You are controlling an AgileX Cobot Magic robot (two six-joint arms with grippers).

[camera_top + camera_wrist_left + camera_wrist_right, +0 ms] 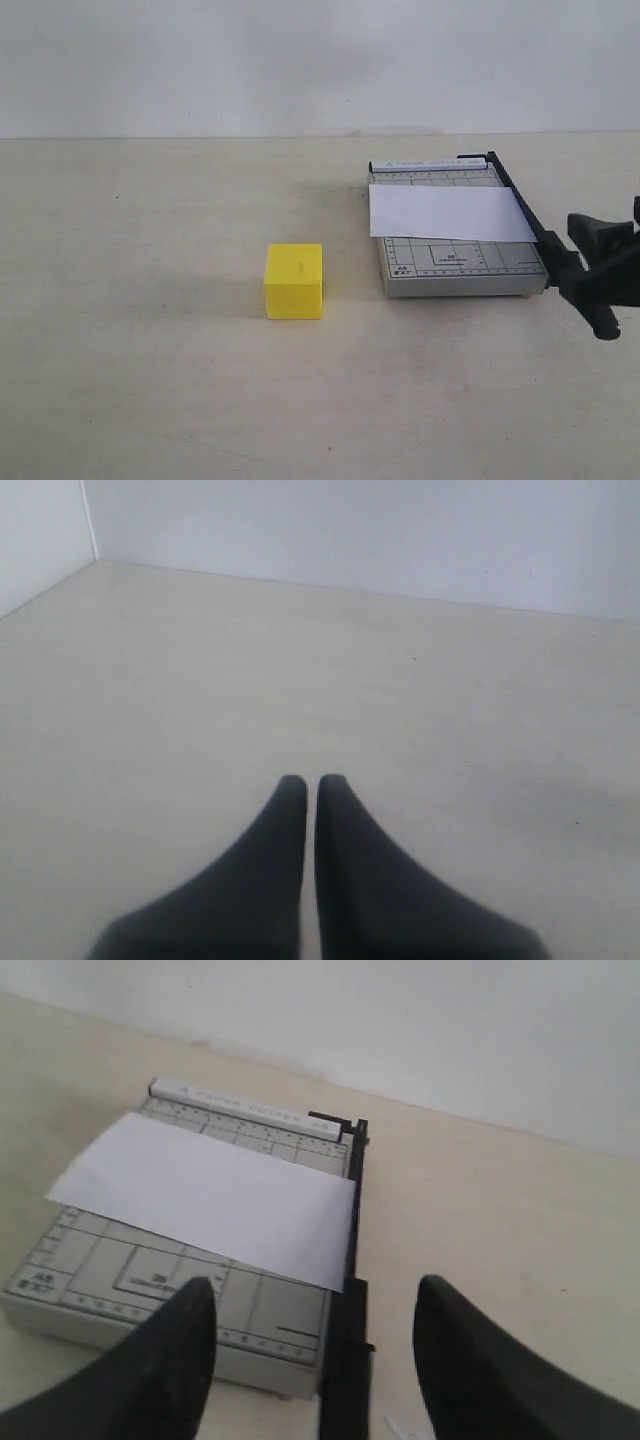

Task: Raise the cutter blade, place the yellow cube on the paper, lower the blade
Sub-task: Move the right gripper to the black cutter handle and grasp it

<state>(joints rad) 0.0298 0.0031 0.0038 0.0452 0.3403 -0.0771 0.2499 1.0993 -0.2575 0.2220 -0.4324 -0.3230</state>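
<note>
The yellow cube (pixel 294 281) rests on the table left of the grey gridded board (pixel 455 268). The white paper (pixel 450 212) lies across the board (pixel 120 1270). The cutter blade (pixel 525 215) lies down along the board's right edge, its thick handle pointing toward the front. My right gripper (pixel 588 256) is open at that handle. In the right wrist view its fingers (pixel 190 1330) straddle the blade handle (pixel 345 1360) without touching it, with the paper (pixel 210 1195) beyond. My left gripper (pixel 312 780) is shut on nothing over bare table; the exterior view does not show it.
A white wall (pixel 320 60) stands behind the beige table (pixel 150 380). In the left wrist view a wall corner (pixel 90 525) shows at the table's far side.
</note>
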